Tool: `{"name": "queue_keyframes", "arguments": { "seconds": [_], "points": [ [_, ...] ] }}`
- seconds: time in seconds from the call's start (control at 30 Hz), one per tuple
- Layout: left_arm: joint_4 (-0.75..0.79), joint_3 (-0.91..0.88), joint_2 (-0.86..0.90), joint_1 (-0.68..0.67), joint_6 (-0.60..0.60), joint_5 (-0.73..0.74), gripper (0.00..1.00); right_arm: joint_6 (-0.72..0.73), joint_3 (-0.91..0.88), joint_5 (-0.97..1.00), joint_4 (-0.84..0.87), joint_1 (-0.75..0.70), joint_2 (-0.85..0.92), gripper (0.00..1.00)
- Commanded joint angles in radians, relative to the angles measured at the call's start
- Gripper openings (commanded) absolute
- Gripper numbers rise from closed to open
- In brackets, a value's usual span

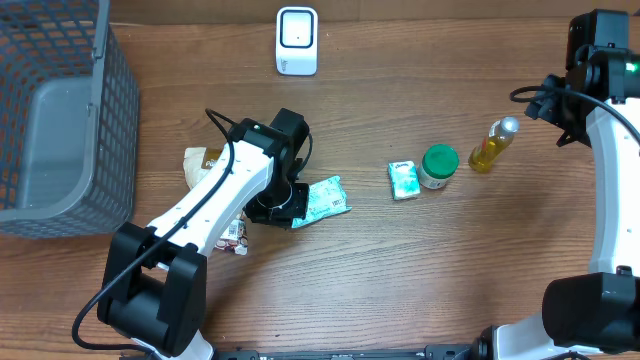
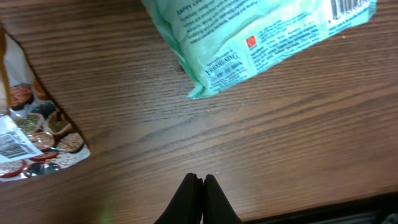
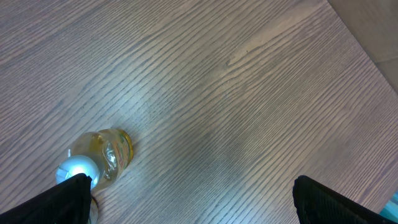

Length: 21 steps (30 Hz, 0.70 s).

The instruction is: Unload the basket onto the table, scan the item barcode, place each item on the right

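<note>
Wood-grain tabletop carries the mint-green packet lying flat near its middle, long axis roughly across the table, with a barcode showing at the packet's far corner in the left wrist view. Left gripper sits just beside the packet's left end, fingers pressed together on nothing, so the packet lies ahead of the tips, not between them. Right gripper hangs spread wide, well apart near the yellow bottle, so the left arm is plainly nearer; the white scanner stands toward the far edge.
</note>
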Motion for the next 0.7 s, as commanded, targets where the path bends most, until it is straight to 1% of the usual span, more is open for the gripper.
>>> {"name": "queue_keyframes", "arguments": {
  "seconds": [0.0,0.3,0.67],
  "points": [
    [-0.004,-0.006,0.006,-0.019,-0.003,0.036,0.05,0.008,0.008,0.002,0.005,0.0,0.0,1.0],
    [0.018,-0.074,0.006,-0.076,-0.018,0.043,0.05,0.008,0.008,0.002,0.005,0.0,0.0,1.0],
    [0.133,-0.158,0.006,-0.1,-0.052,0.037,0.04,0.008,0.008,0.003,0.005,0.0,-0.001,1.0]
  ]
}}
